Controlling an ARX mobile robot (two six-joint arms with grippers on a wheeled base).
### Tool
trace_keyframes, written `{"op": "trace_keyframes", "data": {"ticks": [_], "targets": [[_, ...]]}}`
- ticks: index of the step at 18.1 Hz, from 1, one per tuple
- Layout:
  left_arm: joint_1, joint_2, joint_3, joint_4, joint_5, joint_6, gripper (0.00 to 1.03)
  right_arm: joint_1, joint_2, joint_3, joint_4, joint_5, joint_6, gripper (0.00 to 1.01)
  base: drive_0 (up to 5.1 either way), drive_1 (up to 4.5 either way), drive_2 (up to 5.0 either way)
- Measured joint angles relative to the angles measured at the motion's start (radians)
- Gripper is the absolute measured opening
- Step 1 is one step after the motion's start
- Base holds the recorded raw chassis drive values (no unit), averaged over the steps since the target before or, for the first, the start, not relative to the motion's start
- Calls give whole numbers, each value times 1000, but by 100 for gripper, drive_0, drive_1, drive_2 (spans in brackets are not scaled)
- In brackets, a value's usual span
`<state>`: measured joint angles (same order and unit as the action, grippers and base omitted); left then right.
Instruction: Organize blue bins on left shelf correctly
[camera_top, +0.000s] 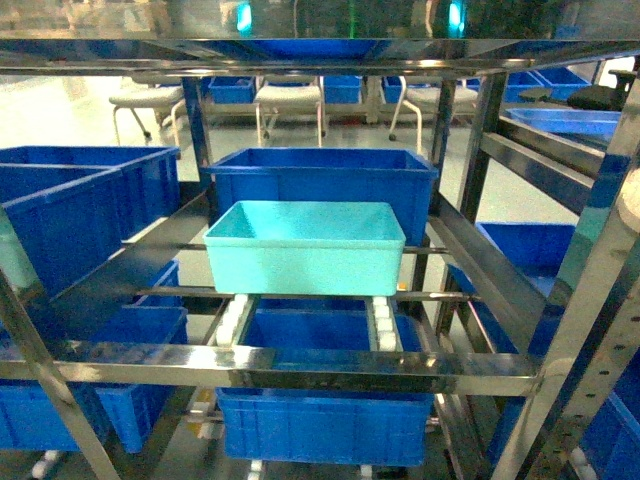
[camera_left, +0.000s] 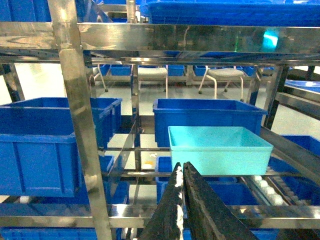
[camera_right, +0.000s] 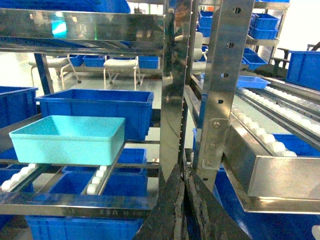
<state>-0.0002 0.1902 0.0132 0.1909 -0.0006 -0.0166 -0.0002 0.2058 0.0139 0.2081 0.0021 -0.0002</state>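
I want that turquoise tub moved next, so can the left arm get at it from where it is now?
Probably yes. In the left wrist view the left hand, fingers closed, points straight at the turquoise tub, with only the front shelf rail low between them. The tub's near wall faces the opening, unobstructed; the hand must open first.

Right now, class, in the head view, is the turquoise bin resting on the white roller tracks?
Yes: the turquoise bin sits on the white roller tracks, in front of a dark blue bin.
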Motion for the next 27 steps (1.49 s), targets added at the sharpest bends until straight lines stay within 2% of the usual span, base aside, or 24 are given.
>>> {"op": "trace_keyframes", "data": {"ticks": [1,2,3,4,9,10,15,17,18,27], "targets": [[0,-16,0,-15,0,0,2,0,-18,0,-16,0,0,2,0,0,0],[0,-79,2,-104,0,0,2,0,-34,0,-35,0,0,2,0,0,0],[0,-178,0,-198,0,0,2,0,-108,0,-151,0,0,2,0,0,0],[0,-179,1,-192,-3,0,2,0,-203,0,-204,-3,0,2,0,0,0],[0,-180,0,-196,0,0,2,0,-201,0,-212,-3,0,2,0,0,0],[0,-180,0,-195,0,0,5,0,-201,0,-212,-3,0,7,0,0,0],[0,-180,0,-195,0,0,75,0,-201,0,-212,-3,0,78,0,0,0],[0,-180,0,-195,0,1,100,0,-201,0,-212,-2,0,100,0,0,0],[0,-180,0,-195,0,1,97,0,-201,0,-212,-3,0,97,0,0,0],[0,-180,0,-195,0,1,98,0,-201,0,-212,-3,0,98,0,0,0]]}}
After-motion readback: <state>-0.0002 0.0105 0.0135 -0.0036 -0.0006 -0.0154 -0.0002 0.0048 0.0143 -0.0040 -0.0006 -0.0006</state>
